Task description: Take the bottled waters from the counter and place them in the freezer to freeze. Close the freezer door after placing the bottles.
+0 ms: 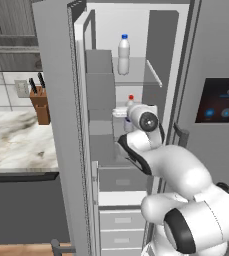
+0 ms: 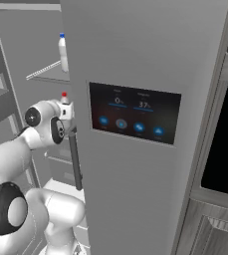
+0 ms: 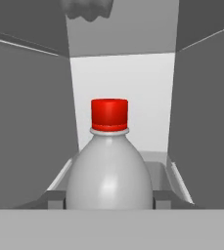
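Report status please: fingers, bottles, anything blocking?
Fingers shut on red-cap bottle, inside freezer. Blue-cap bottle upright on upper shelf. Freezer door open. Nothing blocking ahead.

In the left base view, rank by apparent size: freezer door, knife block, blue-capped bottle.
1. freezer door, by far the largest.
2. knife block.
3. blue-capped bottle.
The last two look close, and distance from the camera differs, so that order is unsure.

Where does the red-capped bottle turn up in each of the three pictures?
Left base view: red-capped bottle mid-frame, its cap peeking over the arm, inside the freezer.
Right base view: its cap at left, by the door edge.
Hand view: centre, upright.
Shared landmark: blue-capped bottle on the shelf above.
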